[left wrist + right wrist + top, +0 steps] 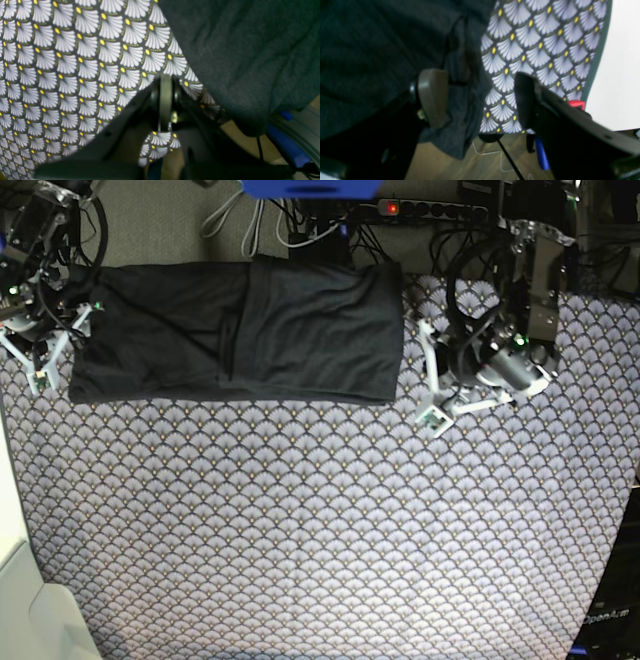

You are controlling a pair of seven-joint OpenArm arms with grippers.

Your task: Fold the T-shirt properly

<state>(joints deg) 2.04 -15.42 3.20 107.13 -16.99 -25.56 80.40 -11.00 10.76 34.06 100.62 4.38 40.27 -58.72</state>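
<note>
The dark charcoal T-shirt (240, 330) lies folded into a long flat band along the far side of the table, its plain side up. My right gripper (55, 355) is at the band's left end and stands open. In the right wrist view (478, 100) one finger hovers above the shirt, with the other finger over the tablecloth. My left gripper (430, 405) sits just off the shirt's right end, shut. In the left wrist view its fingers (165, 100) are pressed together over the cloth, beside the T-shirt (245, 55).
A grey-white fan-patterned tablecloth (320, 520) covers the table. Behind the far edge lie a power strip (430, 208), cables and a blue object (310, 188). A white surface (15, 580) borders the table's left side. The shirt's left end hangs slightly over the table edge.
</note>
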